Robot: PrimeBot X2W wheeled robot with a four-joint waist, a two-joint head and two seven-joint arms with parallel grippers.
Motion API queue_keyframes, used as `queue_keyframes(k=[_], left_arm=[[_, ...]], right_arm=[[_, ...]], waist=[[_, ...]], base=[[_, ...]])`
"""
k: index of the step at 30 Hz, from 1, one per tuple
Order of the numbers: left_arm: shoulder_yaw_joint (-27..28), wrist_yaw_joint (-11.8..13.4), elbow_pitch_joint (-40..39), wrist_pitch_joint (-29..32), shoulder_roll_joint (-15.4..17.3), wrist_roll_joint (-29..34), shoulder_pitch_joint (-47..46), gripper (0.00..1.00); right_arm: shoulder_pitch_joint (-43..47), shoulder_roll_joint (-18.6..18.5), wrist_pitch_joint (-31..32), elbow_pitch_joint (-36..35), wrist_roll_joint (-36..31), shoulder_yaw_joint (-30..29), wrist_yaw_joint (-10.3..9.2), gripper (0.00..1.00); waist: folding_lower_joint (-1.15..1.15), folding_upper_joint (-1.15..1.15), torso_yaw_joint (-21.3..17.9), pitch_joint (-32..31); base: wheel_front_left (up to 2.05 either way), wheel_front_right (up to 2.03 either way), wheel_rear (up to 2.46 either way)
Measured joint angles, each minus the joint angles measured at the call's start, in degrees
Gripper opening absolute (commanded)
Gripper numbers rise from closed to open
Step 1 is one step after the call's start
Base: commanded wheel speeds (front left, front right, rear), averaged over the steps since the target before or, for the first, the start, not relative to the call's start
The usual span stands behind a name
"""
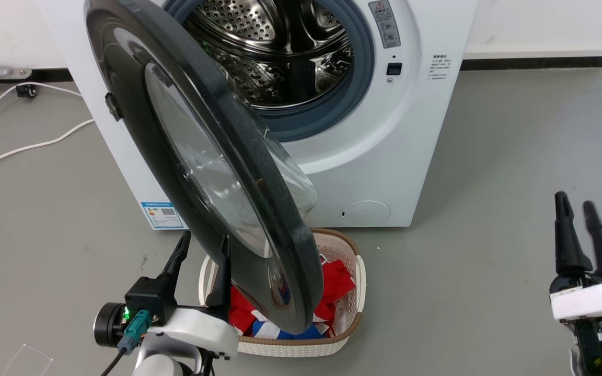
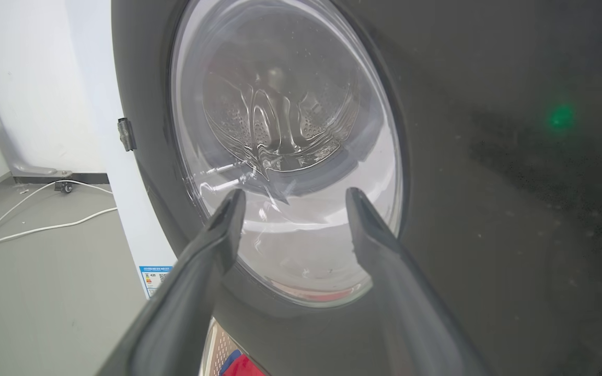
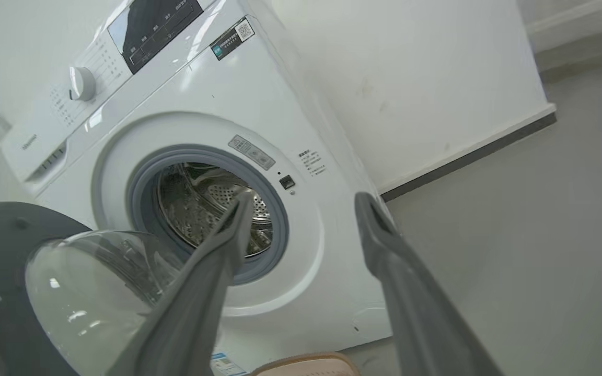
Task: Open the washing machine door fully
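My left pincer [image 1: 204,243] is spread and holds nothing, its fingers just beside the outer face of the large round door with a glossy black rim and bulging clear glass bowl [image 1: 118,57]. That door stands roughly half open from the white front-loading washing machine [image 1: 421,130], hanging over a white woven laundry basket [image 1: 352,292]. My right pincer [image 1: 574,204] is spread too, well apart from it. I judge the left one sits on the side the door must swing towards, so I'd push from the inner rim, slowly along the hinge arc.
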Motion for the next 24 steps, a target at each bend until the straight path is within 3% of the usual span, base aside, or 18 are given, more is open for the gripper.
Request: queue_keyframes(k=[4, 8, 14, 24], left_arm=[[0.43, 0.32, -0.52, 0.00, 0.00, 0.46, 0.01, 1.00], [0.71, 0.48, -0.59, 0.00, 0.00, 0.80, 0.01, 1.00], [0.99, 0.48, -0.46, 0.00, 0.00, 1.09, 0.03, 1.00], [0.76, 0.42, 0.36, 0.00, -0.01, 1.35, 0.05, 1.00]], right_arm=[[0.55, 1.82, 1.35, -4.22, -18.08, -2.97, 0.00, 1.00], [3.44, 5.26, 5.08, -8.78, -29.37, -3.11, 0.09, 1.00], [7.02, 7.00, 7.79, -9.18, -36.43, -0.48, 0.09, 1.00], [7.46, 8.12, 6.72, -6.26, -38.80, -0.03, 0.09, 1.00]], waist=[[0.00, 0.00, -0.26, 0.36], [0.00, 0.00, -0.35, 0.48], [0.00, 0.00, -0.32, 0.44], [0.01, 0.00, 0.15, 0.20]], base=[[0.00, 0.00, 0.00], [0.00, 0.00, 0.00], [0.00, 0.00, 0.00], [0.00, 0.00, 0.00]])
